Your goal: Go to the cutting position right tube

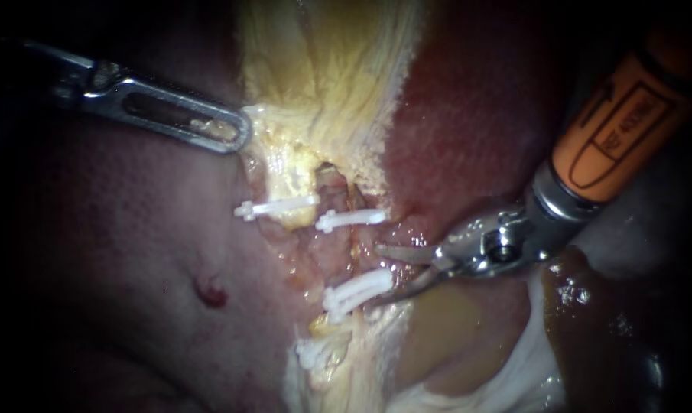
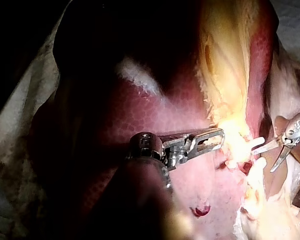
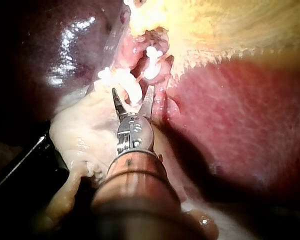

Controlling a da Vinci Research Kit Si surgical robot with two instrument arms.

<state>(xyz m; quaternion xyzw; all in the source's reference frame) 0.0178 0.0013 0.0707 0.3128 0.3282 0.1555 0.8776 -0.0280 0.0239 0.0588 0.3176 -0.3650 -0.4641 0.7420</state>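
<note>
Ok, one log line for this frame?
left instrument: jaws shut on yellow tissue | right instrument: blades open, tips beside clips on right tube | stage: approaching

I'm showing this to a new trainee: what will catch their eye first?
The white clips at the centre, and my right instrument, jaws open beside the lower clip. My left instrument grips yellow tissue above them.

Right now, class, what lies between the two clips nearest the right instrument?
In the endoscope view, bare pink tissue spans upper clip to lower clip; the right instrument points at it.
</note>
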